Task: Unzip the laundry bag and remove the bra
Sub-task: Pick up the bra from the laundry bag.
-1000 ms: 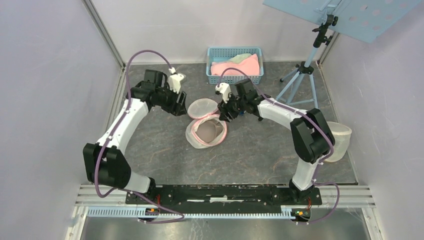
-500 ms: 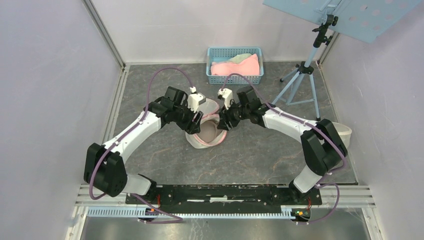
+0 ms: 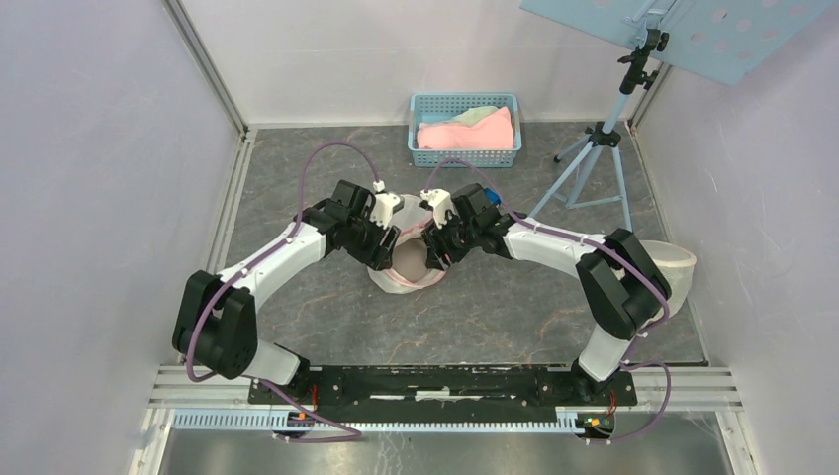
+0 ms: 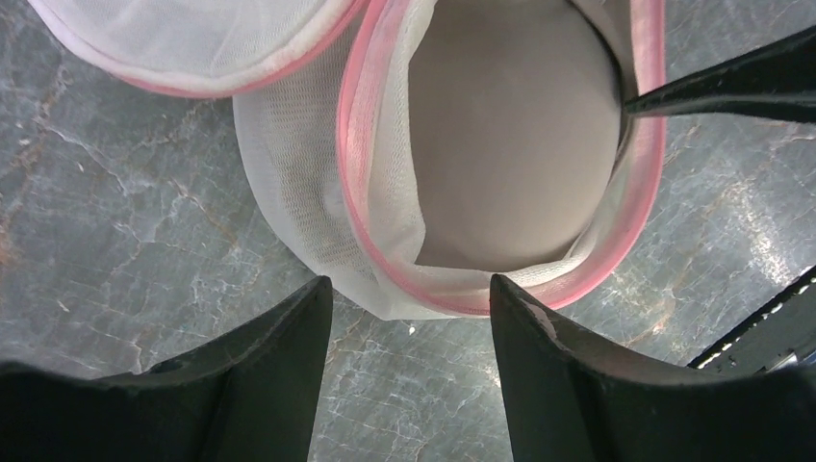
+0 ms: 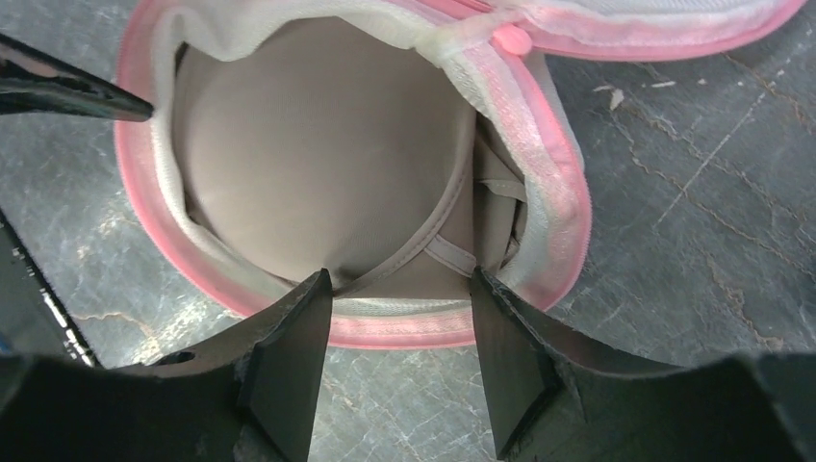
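Your left tool (image 4: pixel 412 289) and right tool (image 5: pixel 399 279) are open, empty; bra's (image 5: pixel 308 154) just ahead of the right, in the laundry bag (image 5: pixel 548 183).

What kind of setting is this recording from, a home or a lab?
Most likely a lab test cell, not a home: plain walls box in the table, the arms sit on a metal rail, and a tripod holds a panel overhead.
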{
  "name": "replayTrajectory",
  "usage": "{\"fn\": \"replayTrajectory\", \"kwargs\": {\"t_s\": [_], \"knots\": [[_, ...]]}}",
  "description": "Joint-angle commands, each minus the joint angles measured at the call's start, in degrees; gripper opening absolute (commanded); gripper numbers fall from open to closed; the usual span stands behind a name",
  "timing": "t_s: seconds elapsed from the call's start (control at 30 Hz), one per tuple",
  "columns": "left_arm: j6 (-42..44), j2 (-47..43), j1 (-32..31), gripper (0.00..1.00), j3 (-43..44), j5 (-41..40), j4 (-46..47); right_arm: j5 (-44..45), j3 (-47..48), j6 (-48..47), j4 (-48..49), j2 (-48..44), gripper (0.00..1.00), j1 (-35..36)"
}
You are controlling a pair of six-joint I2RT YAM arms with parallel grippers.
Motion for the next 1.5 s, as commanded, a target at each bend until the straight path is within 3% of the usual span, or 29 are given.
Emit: {"fn": "replayTrajectory", "kwargs": {"t_s": [0.0, 0.2, 0.37, 0.5, 0.97, 1.23, 1.47], "knots": [[-3.41, 1.17, -0.08, 0.67, -1.33, -2.07, 2.76, 4.37, 1.33, 1.61, -0.16, 1.44, 0.60, 0.25], [-3.67, 2.96, -0.06, 0.66, -2.12, -4.26, 3.21, 5.22, 2.49, 1.47, -1.62, 2.40, 0.50, 0.24], [-3.89, 2.91, 0.03, 0.65, -2.94, -5.80, 3.65, 3.57, 3.62, 1.40, -2.43, 2.05, 0.27, 0.09], [-3.68, 2.54, 0.11, 0.65, -3.20, -7.14, 3.81, 1.29, 4.35, 1.47, -1.88, 0.92, 0.00, -0.51], [-1.54, 0.24, 0.87, 0.64, -4.52, -6.32, 5.42, -15.93, -2.73, 16.07, 19.33, -5.92, 0.00, -3.54], [-8.04, -14.91, 4.57, 0.68, -6.13, 9.77, 11.67, -17.67, -5.61, 22.30, 23.93, -4.96, 0.00, -3.60], [-22.34, -14.84, 3.79, 0.69, -7.53, 18.52, 19.99, -19.09, -6.83, 29.95, 29.59, -3.81, 0.00, -3.59]]}}
